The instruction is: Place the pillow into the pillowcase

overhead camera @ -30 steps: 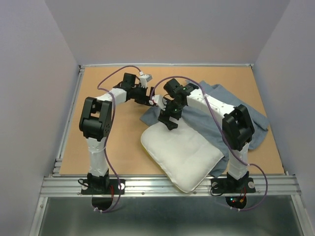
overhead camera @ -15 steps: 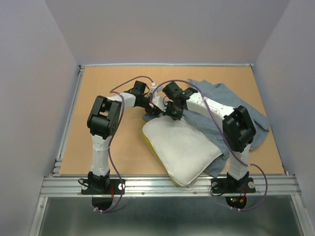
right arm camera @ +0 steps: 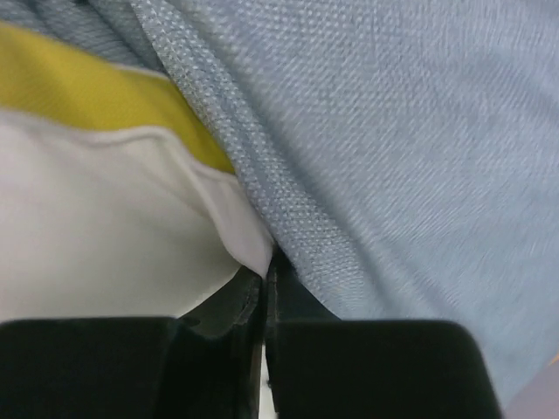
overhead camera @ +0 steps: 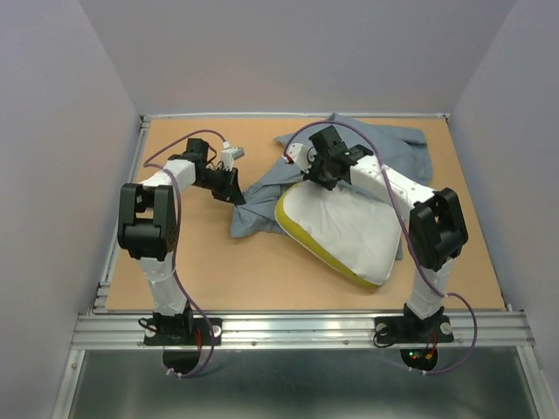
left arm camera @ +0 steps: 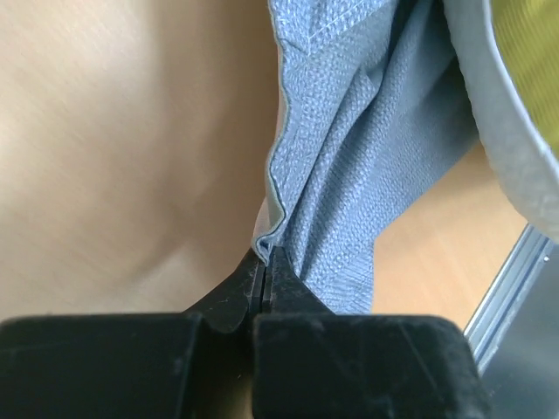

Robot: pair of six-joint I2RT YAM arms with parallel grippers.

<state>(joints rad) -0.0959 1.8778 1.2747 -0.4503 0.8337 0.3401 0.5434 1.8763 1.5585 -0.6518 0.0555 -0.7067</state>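
One white quilted pillow (overhead camera: 345, 231) with a yellow band lay right of centre on the table (overhead camera: 192, 262), partly over one crumpled grey-blue pillowcase (overhead camera: 258, 205), whose hem the left gripper (left arm camera: 265, 262) pinched tight, while the right gripper (right arm camera: 265, 266) clamped the pillow's white corner.

The pillowcase (left arm camera: 349, 175) is matt grey-blue cloth with a coarse, visible weave (the hem is stitched). The pillow (right arm camera: 96, 244) is smoother white cloth with a yellow band. The desk (overhead camera: 201, 253) looks like matt tan board, and the left hand (left arm camera: 265, 278) is scuffed black plastic.
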